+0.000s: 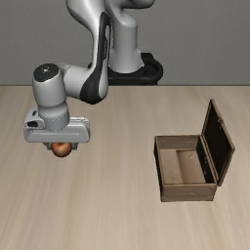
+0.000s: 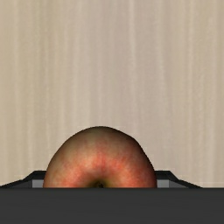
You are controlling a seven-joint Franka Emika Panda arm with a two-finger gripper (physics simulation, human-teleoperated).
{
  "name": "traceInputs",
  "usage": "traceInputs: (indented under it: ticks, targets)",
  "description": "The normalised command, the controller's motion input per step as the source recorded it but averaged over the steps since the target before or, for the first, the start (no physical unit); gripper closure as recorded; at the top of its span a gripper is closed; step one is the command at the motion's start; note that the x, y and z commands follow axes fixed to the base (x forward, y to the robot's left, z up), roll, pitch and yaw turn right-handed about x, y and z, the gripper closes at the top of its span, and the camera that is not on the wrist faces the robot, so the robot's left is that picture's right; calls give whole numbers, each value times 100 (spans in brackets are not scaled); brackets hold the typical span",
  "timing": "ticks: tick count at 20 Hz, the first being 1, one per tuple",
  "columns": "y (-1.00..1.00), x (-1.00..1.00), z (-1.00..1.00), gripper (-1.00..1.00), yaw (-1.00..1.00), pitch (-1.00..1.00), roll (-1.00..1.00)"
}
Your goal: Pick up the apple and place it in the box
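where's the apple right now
The apple is on the exterior view's left, directly under the end effector and well apart from the open box on that view's right.

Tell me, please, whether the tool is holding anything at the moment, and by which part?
Yes. The round red-and-yellow apple sits right under the tool, held between its two fingers.

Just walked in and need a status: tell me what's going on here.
The robot's gripper sits right over the apple, at the exterior view's left of the wooden table. The box stands apart at the exterior view's right, lid up, nothing inside. The apple is not yet in it.
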Motion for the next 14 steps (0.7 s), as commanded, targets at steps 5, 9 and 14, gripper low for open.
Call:
traceInputs:
  ticks: [5,9,14]
  targets:
    - [0,0,80,100,0,0,0]
    - [0,0,100,100,0,0,0]
    - [0,0,100,100,0,0,0]
